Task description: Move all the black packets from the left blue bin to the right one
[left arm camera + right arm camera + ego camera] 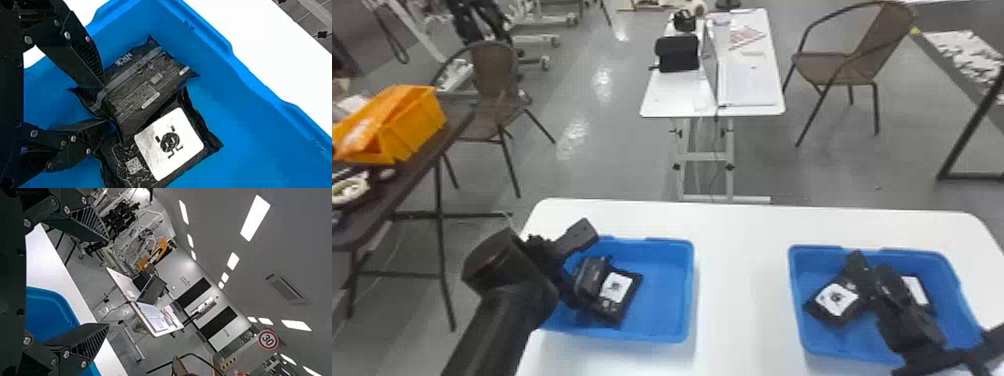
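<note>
Judged step: pinching the upper packet (150,84) for the lift. Left gripper (105,105) is standing part-closed, its fingers bearing on both sides of that packet's near end, apparently clamping it. Good practice is keeping a firm, even squeeze on the slick film, then raising straight up so the lower packet (170,143), partly underneath, is not dragging along. Right gripper (108,283) is hovering over the right bin (796,300), fingers wide apart, holding nothing. Both left-hand packets are lying in the left bin (690,290); across the table (742,280), two packets (837,300) are resting in the right bin, awaiting company.
</note>
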